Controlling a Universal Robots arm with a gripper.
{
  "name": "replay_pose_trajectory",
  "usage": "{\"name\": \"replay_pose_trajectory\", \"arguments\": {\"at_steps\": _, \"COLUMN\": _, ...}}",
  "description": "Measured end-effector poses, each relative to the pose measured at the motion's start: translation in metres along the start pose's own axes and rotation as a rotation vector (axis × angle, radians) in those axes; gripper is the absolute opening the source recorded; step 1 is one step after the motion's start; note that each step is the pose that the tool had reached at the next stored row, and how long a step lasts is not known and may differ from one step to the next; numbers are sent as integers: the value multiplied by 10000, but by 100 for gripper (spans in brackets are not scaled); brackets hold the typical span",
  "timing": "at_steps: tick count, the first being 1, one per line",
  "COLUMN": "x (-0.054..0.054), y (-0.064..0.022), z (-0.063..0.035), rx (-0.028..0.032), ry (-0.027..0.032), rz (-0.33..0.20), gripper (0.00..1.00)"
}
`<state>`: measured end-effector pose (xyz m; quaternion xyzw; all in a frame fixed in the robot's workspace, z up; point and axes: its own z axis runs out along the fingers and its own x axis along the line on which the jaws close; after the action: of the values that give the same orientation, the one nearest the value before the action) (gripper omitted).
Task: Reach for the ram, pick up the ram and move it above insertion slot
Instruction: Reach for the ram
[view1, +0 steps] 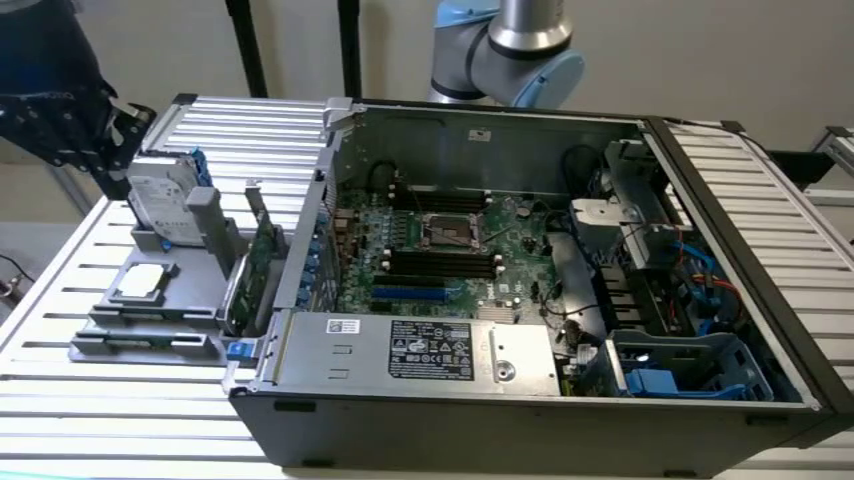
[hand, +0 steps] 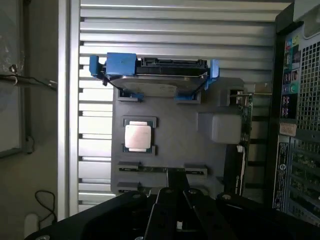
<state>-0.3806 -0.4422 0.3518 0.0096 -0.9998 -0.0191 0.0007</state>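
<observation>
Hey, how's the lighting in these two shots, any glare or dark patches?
Exterior view: even light on the slatted table, the computer case darkest inside toward the exterior view's right. Wrist view: the pincer is a dark silhouette, the processor chip gleams pale, the table's slats glare bright.

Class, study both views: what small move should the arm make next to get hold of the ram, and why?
Probably lower the gripper toward the ram. The ram sits untouched, on edge in the brackets of the grey tray, at the end away from the hard drive. The wrist view shows it just ahead of the gripper, which hangs clear of the tray in the exterior view.
</observation>
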Motion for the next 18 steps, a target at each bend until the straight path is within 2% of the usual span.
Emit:
{"name": "replay_pose_trajectory", "arguments": {"at_steps": 6, "x": -3, "y": -275, "z": 17, "rx": 5, "ry": 0, "rz": 0, "gripper": 10}}
{"name": "replay_pose_trajectory", "arguments": {"at_steps": 13, "x": -13, "y": -550, "z": 50, "rx": 32, "ry": 1, "rz": 0, "gripper": 10}}
{"name": "replay_pose_trajectory", "arguments": {"at_steps": 18, "x": -16, "y": -569, "z": 53, "rx": 35, "ry": 1, "rz": 1, "gripper": 10}}
